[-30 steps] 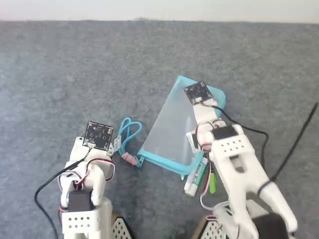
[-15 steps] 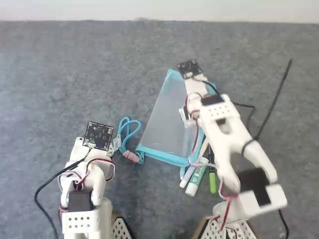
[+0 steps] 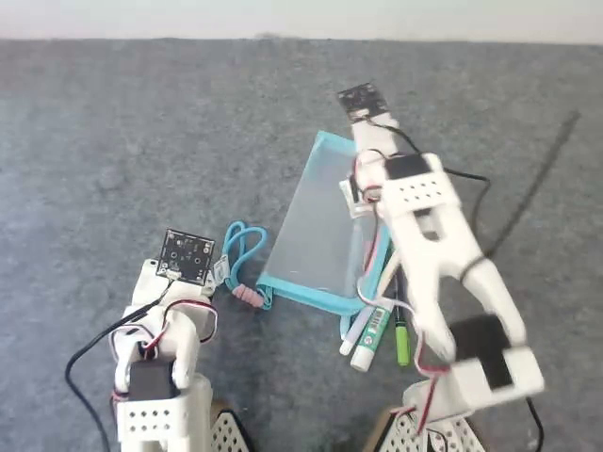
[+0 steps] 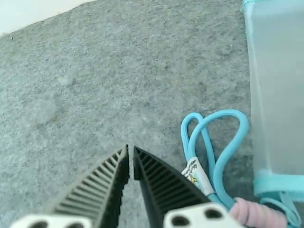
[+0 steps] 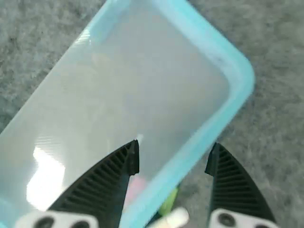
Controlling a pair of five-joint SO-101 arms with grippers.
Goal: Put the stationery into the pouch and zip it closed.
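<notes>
pouch (image 3: pixel 316 235) flat at table (image 3: pixel 113 141) centre | pens (image 3: pixel 370 336) at its 5 o'clock corner | right gripper (image 5: pixel 175 145) part open over pouch's 1 o'clock side, empty | left gripper (image 4: pixel 131 152) closed, empty, at pouch's 8 o'clock beside blue strap (image 4: pixel 223 142)

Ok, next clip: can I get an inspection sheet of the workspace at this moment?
Surface: grey felt-like cover, flat.
Job's things: clear pouch with teal edging, lying flat; pens at its near corner, whether partly inside unclear; teal strap beside it.
Clutter: nothing seen.
Hands: left hand shut, above bare cover near the strap; right hand open over the pouch's edge.
Cables: black cable at the left arm; second cable at the right arm.
Surroundings: pale strip beyond the far edge.
</notes>
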